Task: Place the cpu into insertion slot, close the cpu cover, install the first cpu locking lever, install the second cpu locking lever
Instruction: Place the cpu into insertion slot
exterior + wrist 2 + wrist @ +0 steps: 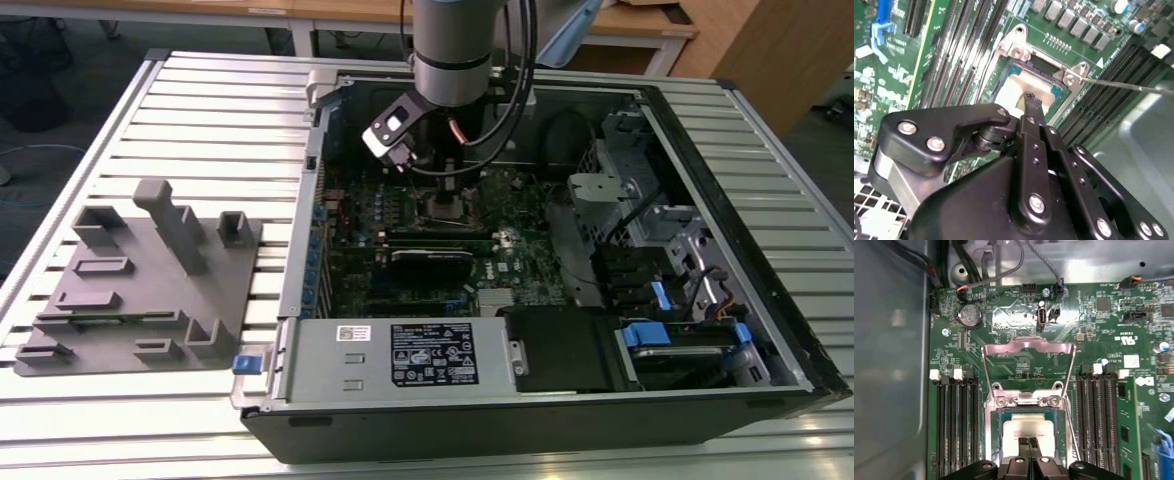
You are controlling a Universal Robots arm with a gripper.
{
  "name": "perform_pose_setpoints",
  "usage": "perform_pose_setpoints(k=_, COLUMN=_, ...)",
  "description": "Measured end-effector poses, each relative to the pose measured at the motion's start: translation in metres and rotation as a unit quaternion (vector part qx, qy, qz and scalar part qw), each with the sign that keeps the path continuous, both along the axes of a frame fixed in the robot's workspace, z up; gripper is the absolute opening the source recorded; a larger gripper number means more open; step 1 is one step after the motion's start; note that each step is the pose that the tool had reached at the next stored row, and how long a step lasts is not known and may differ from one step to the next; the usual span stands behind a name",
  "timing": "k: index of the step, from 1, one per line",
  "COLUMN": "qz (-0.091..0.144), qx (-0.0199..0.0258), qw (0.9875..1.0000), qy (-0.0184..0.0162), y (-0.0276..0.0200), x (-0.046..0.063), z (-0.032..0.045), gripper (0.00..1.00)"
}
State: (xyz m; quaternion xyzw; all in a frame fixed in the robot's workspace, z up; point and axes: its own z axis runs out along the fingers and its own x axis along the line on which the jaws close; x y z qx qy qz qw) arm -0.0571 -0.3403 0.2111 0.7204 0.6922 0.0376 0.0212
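Note:
The cpu (1026,427) lies flat in the insertion slot (1004,415), its pale silver top facing up. My gripper (1028,441) is shut, its dark fingertips (1030,98) together right over the cpu's (1015,86) near edge, with nothing seen between them. The cpu cover (1026,346) is swung open and lies back on the green board beyond the slot's hinge. A thin wire locking lever (1124,86) sticks out sideways from a slot corner; another (1071,432) runs along the slot's side. In the exterior view the arm (447,60) reaches down into the open computer case over the slot (443,207).
Long black memory slots (956,425) flank the socket on both sides (1099,415). A coin battery (969,315) and cables sit beyond the cover. The grey case wall (889,365) is close by. A grey fixture plate (134,290) lies at the exterior view's left.

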Motion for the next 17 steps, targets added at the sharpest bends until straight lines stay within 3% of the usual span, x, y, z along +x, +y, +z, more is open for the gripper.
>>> perform_pose_setpoints(k=4, qz=0.0, qx=-0.0001, qw=1.0, qy=0.0001, y=0.0, x=0.0, z=0.0082, gripper=0.11)
perform_pose_setpoints(k=10, qz=0.0, qx=-0.0001, qw=1.0, qy=0.0004, y=0.0, x=0.0, z=0.0093, gripper=0.11)
perform_pose_setpoints(k=13, qz=0.0, qx=-0.0001, qw=0.9999, qy=0.0121, y=0.0, x=0.0006, z=0.0092, gripper=0.11)
perform_pose_setpoints(k=17, qz=0.0, qx=-0.0001, qw=0.9999, qy=0.0144, y=0.0, x=0.0006, z=0.0092, gripper=0.11)
